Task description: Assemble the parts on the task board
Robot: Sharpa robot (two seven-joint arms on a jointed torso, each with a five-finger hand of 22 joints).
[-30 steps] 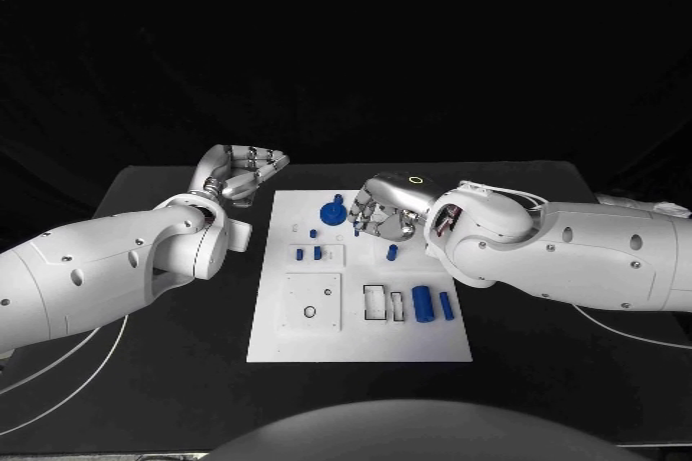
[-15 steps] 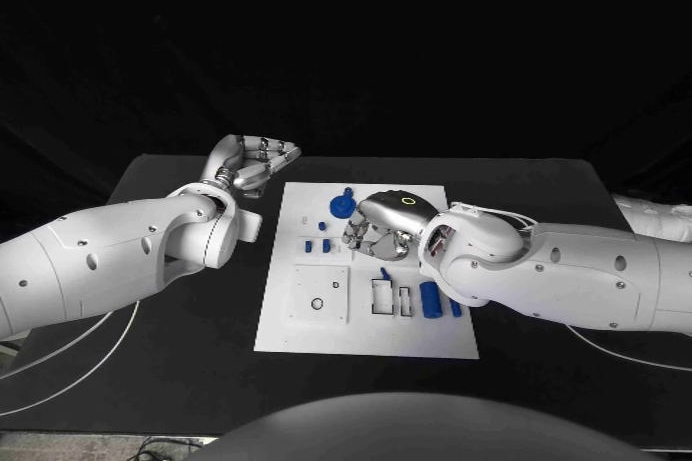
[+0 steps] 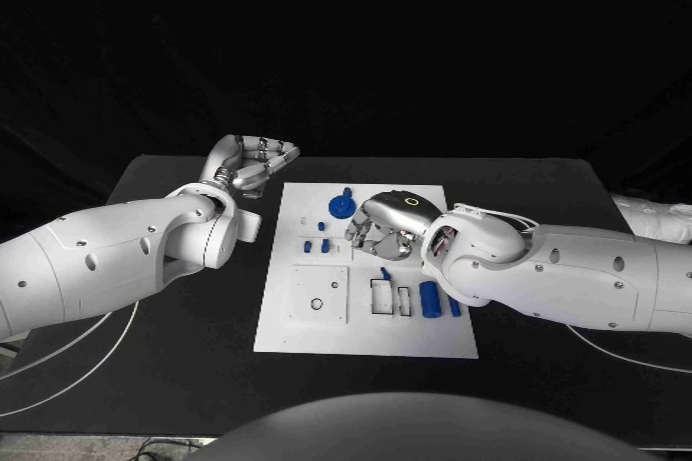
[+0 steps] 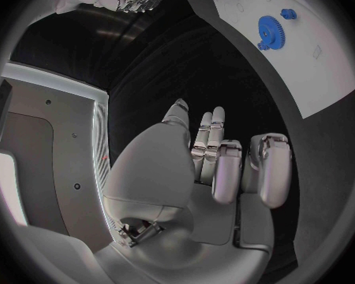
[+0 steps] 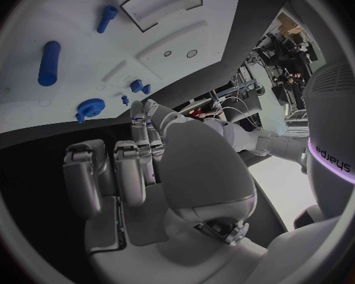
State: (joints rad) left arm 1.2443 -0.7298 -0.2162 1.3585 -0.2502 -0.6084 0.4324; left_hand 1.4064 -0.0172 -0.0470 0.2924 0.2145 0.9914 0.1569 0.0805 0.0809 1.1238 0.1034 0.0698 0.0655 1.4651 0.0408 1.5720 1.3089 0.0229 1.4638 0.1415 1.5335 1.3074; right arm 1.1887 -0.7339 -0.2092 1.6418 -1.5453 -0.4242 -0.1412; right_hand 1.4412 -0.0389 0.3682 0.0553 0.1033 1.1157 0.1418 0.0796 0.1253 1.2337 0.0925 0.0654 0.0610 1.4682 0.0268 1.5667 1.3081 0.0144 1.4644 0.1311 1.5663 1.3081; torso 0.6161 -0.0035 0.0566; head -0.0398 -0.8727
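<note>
Silver right hand, fingers curled with nothing visible inside, has barely moved above the white task board; left hand stays curled, empty; assembly paused.

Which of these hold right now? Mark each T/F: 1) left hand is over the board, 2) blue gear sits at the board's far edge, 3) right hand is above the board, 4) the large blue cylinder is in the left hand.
1) False: the left hand is off the task board, beyond its far left corner.
2) True: the blue gear sits there.
3) True: the right hand is above it.
4) False: the large blue cylinder lies on the board.
</note>
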